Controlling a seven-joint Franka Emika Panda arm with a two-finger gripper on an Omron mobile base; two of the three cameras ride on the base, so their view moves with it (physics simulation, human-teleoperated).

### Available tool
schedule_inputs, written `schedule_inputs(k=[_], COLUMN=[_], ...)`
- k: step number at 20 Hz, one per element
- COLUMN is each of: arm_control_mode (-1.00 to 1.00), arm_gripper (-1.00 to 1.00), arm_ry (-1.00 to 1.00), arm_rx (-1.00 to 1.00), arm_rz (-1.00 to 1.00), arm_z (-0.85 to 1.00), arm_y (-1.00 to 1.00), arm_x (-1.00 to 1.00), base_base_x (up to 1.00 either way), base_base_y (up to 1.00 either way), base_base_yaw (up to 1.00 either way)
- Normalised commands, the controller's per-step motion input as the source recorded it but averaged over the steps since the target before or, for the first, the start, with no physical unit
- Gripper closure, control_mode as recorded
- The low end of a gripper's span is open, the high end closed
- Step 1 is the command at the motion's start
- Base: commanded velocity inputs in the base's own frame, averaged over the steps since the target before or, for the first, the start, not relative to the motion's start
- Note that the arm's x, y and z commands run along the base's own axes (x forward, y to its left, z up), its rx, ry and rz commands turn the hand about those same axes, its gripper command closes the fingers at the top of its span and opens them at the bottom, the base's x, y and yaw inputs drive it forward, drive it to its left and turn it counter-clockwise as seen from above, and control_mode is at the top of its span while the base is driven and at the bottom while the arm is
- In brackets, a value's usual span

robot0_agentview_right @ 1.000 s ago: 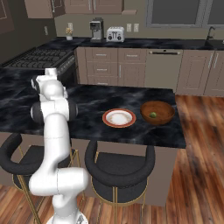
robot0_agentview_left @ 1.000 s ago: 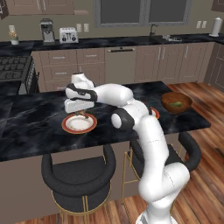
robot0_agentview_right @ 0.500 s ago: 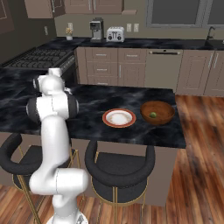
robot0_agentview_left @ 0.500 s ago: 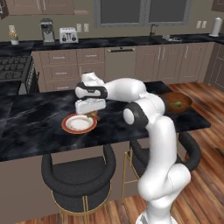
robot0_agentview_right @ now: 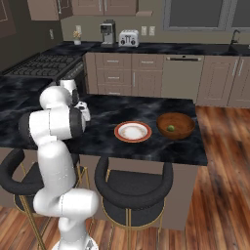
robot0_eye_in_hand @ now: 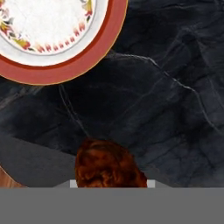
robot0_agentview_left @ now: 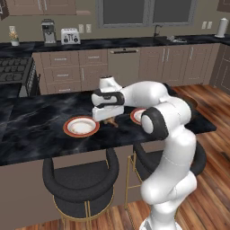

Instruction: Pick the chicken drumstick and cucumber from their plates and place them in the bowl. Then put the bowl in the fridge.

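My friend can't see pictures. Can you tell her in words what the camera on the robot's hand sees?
A brown chicken drumstick sits low in the middle of the picture, right at the robot's hand, above a black marble counter. A white plate with an orange-red rim lies on the counter at the upper left, with no food on the part that shows.

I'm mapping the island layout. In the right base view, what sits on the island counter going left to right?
Gripper → plate → bowl with the cucumber inside.
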Motion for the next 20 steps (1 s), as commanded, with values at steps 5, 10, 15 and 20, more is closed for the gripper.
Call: schedule_inputs(k=[5,10,15,20], arm_control_mode=[-1.0,-1.0,-1.0,-1.0], arm_gripper=[1.0,1.0,1.0,1.0], arm_ry=[0.07,0.07,0.03,0.03], arm_rx=[-0.02,0.0,0.0,-0.1], arm_rz=[-0.25,-0.49,-0.63,-0.55], arm_z=[0.36,0.27,0.21,0.22], arm_y=[-0.58,-0.47,-0.34,-0.34], arm_x=[0.0,0.01,0.01,0.08], base_base_x=[0.0,0.0,0.0,0.0], base_base_y=[0.0,0.0,0.0,0.0], base_base_yaw=[0.0,0.0,0.0,0.0])
